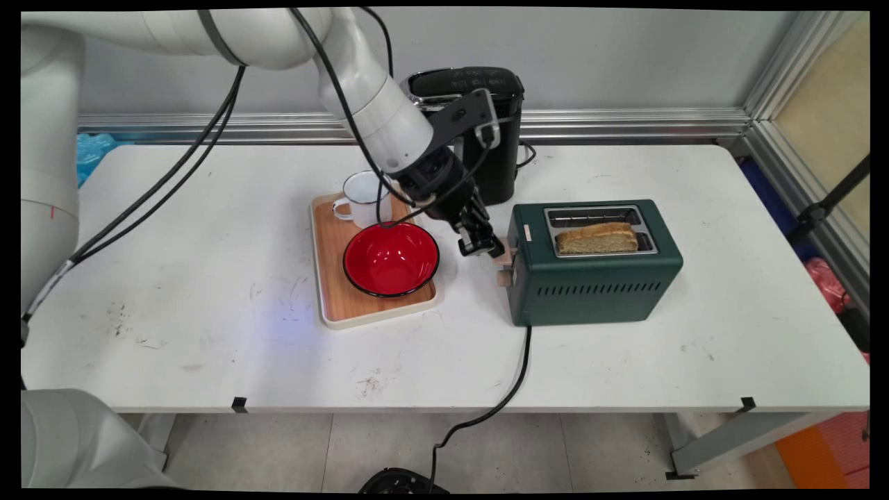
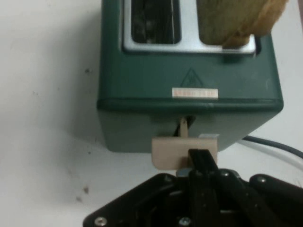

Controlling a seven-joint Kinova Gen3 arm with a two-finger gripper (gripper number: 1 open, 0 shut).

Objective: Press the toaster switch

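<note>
Hand view: gripper (image 2: 202, 163) has its fingers drawn together, tips resting on top of the beige toaster lever (image 2: 182, 152); it grips nothing, the contact reading as a push. Lever sits at the end face of the green toaster (image 1: 594, 278). One slice of bread (image 1: 597, 238) stands proud of the near slot. Just left: wooden tray (image 1: 332, 271) carrying red bowl (image 1: 391, 258) and white mug (image 1: 361, 199); black coffee machine (image 1: 496, 132) behind.

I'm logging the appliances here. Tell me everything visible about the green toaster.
The toaster is dark green, boxy, seemingly metal, with two silver-rimmed slots. Toast stands in the nearer slot. Vent slits line its side; a black cord trails off the table. The tool, fingers together, presses on its beige lever.
</note>
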